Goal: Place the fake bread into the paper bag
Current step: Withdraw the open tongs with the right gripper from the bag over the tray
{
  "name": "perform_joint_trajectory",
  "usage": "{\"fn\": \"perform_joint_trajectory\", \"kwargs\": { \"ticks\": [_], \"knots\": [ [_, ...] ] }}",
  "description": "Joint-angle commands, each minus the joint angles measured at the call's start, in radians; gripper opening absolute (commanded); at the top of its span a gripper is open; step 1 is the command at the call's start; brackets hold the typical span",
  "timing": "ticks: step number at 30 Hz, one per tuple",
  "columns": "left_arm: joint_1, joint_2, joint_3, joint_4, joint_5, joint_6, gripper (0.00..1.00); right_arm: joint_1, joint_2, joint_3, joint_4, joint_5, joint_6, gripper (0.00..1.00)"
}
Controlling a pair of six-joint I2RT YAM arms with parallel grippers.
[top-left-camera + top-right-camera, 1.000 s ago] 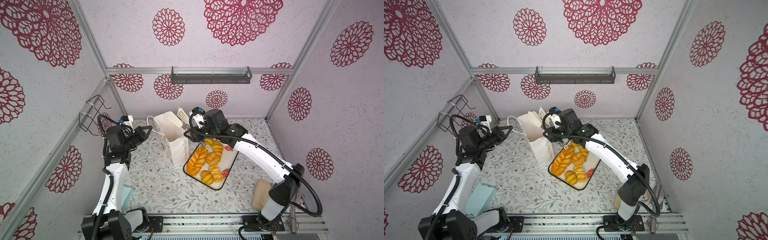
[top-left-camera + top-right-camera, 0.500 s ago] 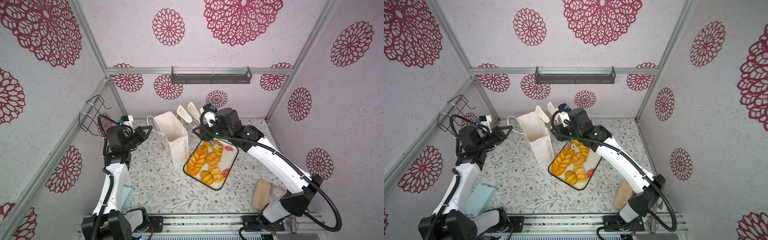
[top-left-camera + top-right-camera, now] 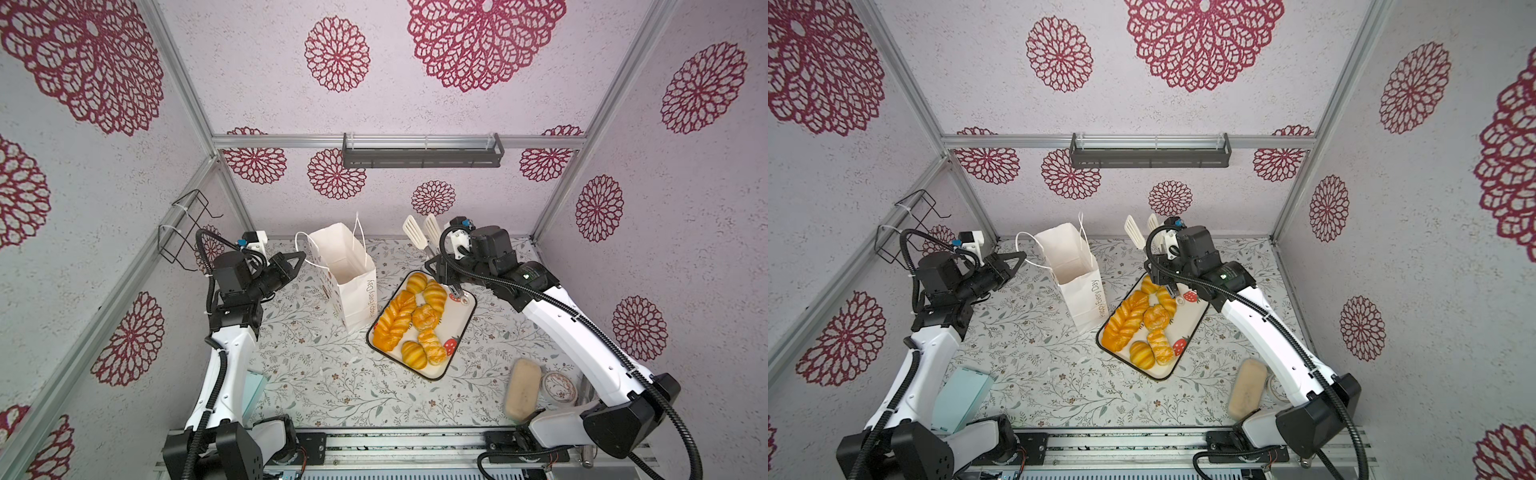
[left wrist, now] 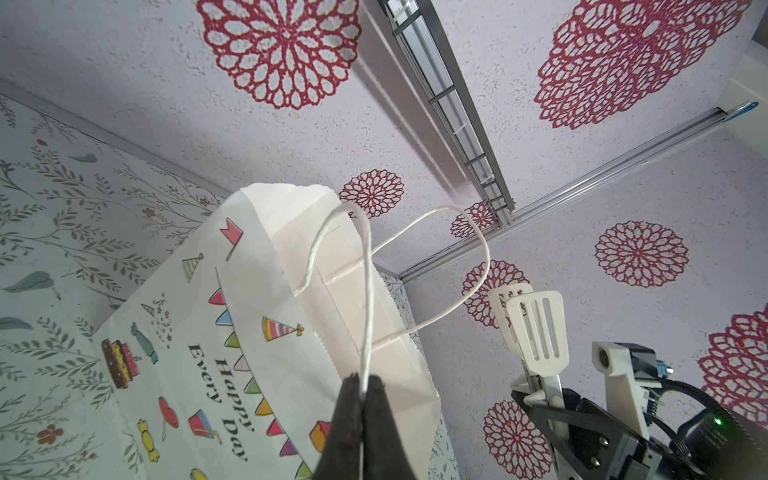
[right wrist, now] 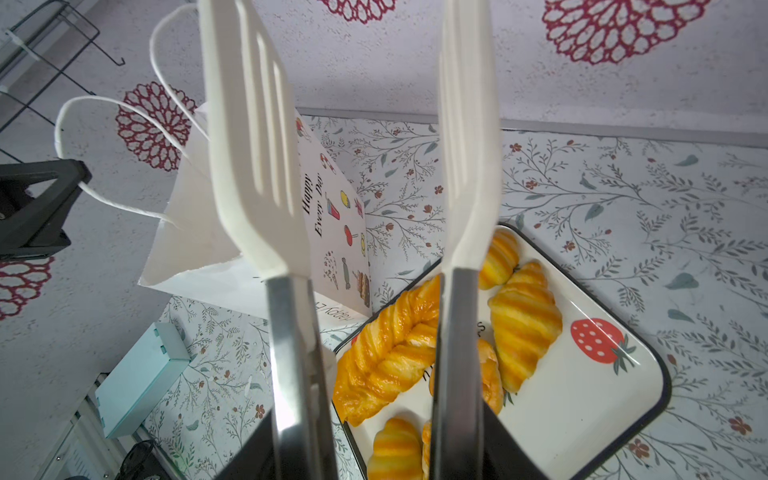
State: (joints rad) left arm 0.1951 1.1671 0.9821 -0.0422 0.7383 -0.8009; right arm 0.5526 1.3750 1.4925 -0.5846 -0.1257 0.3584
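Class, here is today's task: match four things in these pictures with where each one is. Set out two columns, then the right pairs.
Column one
1. bag handle
2. tongs
3. braided loaf
4. beige block

Column two
A. on the tray
B. pinched in the left gripper
C. on the table, off the tray
D. held in the right gripper

Pairs: 1-B, 2-D, 3-A, 4-C

Lab robot cell — aluminium frame [image 3: 291, 141]

Paper bag [image 4: 195, 332]: "Happy Every Day" lettering.
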Motion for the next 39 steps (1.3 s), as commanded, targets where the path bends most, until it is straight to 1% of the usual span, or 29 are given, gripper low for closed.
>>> {"fn": "perform_joint_trajectory", "kwargs": {
  "ticks": [1, 9, 13, 17, 29, 32, 39],
  "knots": [
    [-0.007, -0.004, -0.005, 0.025, 0.012, -0.004, 0.00, -0.026, -0.054, -0.009, 0.025, 0.018, 0.031, 0.53],
    [-0.011, -0.003, 0.001, 0.027, 0.026, 0.000, 0.00, -0.086, -0.055, -0.090, -0.003, -0.013, 0.057, 0.53],
    [-0.012, -0.003, 0.003, 0.035, 0.033, -0.003, 0.00, -0.121, -0.060, -0.159, 0.017, -0.062, 0.077, 0.53],
    [-0.014, -0.002, -0.002, 0.068, 0.053, -0.025, 0.00, -0.140, -0.058, -0.210, 0.027, -0.075, 0.085, 0.53],
    [-0.016, -0.003, -0.009, 0.097, 0.064, -0.044, 0.06, -0.164, -0.018, -0.324, 0.036, -0.074, 0.087, 0.54],
    [-0.016, -0.006, -0.009, 0.094, 0.064, -0.042, 0.10, -0.172, -0.011, -0.348, 0.044, -0.072, 0.093, 0.55],
    [-0.021, -0.013, 0.019, 0.012, 0.022, 0.011, 0.14, -0.181, -0.012, -0.386, 0.057, -0.077, 0.096, 0.56]
  ]
}}
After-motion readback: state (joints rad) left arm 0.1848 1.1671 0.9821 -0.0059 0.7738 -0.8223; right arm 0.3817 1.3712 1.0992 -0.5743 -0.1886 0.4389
